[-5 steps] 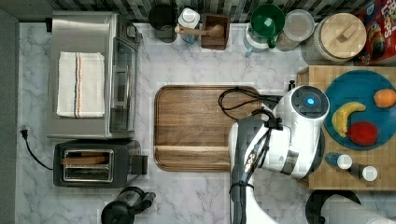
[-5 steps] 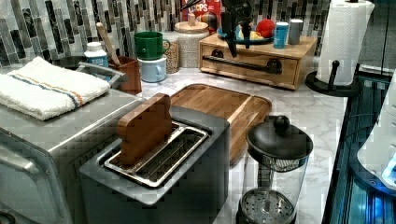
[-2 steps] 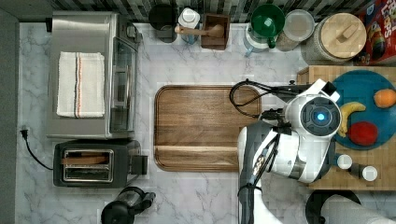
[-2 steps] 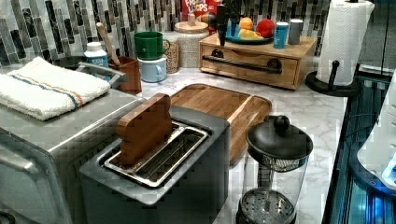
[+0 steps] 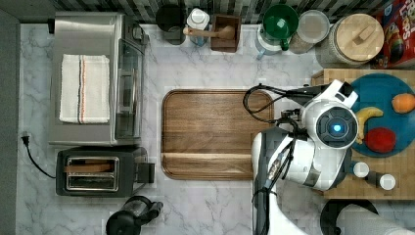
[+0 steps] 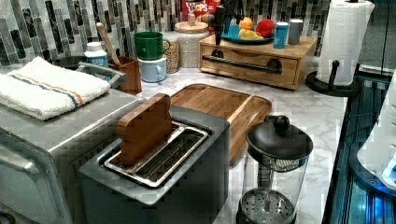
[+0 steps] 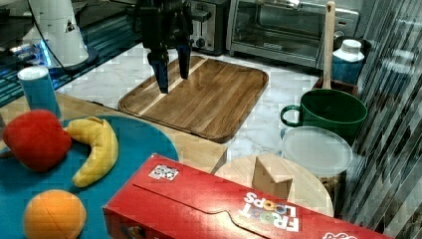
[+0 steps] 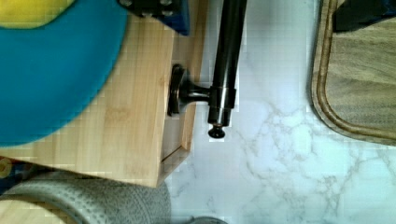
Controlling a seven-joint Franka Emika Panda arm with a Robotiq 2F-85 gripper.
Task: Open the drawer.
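Observation:
The drawer (image 6: 250, 70) is the front of a light bamboo box at the back of the left view, and its front sits flush with the box. Its long black bar handle (image 6: 243, 64) runs across the front on two posts. In the wrist view one end of the handle (image 8: 228, 65) and one post stand out from the drawer front (image 8: 187, 51). My gripper (image 7: 172, 74) hangs open over the counter beside the box, and the handle lies below the gap between its fingers. One dark finger (image 6: 219, 23) stands above the end of the handle at the left view's left. In the top view my arm (image 5: 323, 142) covers the drawer's front.
A walnut tray (image 5: 215, 134) lies close beside the box. On the box stand a blue plate (image 7: 144, 144) with fruit and small cans (image 6: 281, 35). A paper towel holder (image 6: 343, 42), jar, mugs (image 6: 150, 45), cereal box (image 7: 239, 209), toaster (image 5: 100, 172), toaster oven and French press (image 6: 275, 163) ring the counter.
My arm has shifted toward the top view's right and top edge, from over the tray's edge to the side of the bamboo box. The drawer has not moved.

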